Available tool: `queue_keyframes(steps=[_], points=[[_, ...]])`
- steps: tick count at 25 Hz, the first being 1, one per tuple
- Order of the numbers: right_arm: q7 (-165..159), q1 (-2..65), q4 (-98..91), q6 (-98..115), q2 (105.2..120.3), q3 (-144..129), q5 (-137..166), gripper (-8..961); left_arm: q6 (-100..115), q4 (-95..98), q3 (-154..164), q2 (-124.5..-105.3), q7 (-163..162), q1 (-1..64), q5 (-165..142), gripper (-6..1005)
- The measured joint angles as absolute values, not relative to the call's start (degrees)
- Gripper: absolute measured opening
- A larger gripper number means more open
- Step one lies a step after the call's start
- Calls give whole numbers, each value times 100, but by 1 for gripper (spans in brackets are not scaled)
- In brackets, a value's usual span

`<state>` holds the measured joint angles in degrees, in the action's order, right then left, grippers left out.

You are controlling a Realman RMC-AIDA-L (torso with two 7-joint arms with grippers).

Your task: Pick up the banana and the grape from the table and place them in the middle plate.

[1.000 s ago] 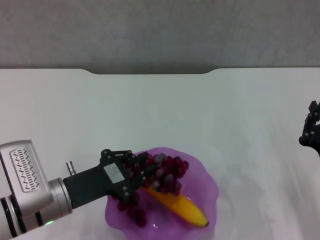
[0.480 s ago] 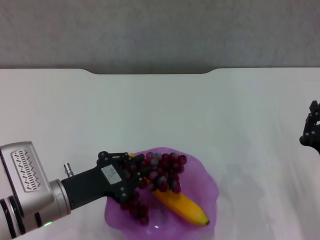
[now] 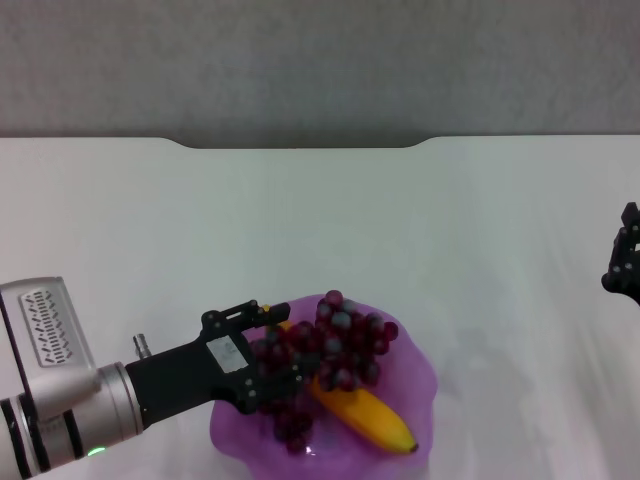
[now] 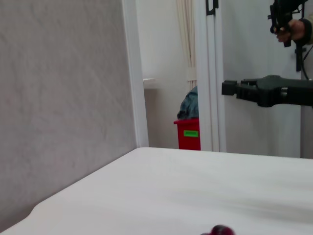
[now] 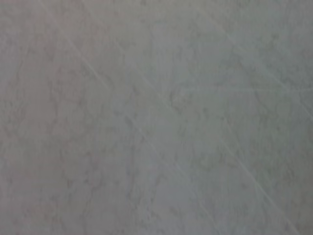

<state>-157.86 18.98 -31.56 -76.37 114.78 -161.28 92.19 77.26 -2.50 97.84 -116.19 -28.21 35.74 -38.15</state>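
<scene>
White table (image 3: 330,230) – notched far edge, grey wall (image 3: 320,60) behind.

Counter (image 3: 420,230): plain white; wall behind (image 3: 320,60): mottled grey. Middle plate (image 3: 415,385): translucent purple; banana (image 3: 372,418): yellow-orange with a dark tip; grape (image 3: 335,345): dark red-purple, several berries greyish with bloom. Left claw (image 3: 262,358): black with a small pale label, on a silver-grey arm; right claw (image 3: 624,262): black; bin (image 4: 188,133) in the left wrist view: red with a green label.
</scene>
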Motion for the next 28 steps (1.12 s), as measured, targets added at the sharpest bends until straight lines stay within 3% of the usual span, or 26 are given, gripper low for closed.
queue_keyframes(steps=[11, 28], points=[[-15794, 1885, -3144, -7637, 11478, -16119, 9219, 99, 8633, -246, 9482, -11549, -2185, 3310, -3207, 909], [-15854, 1981, -3096, -7489, 11478, -16075, 9210, 98, 8988, -285, 9456, -11644, -1119, 2658, 224, 906]])
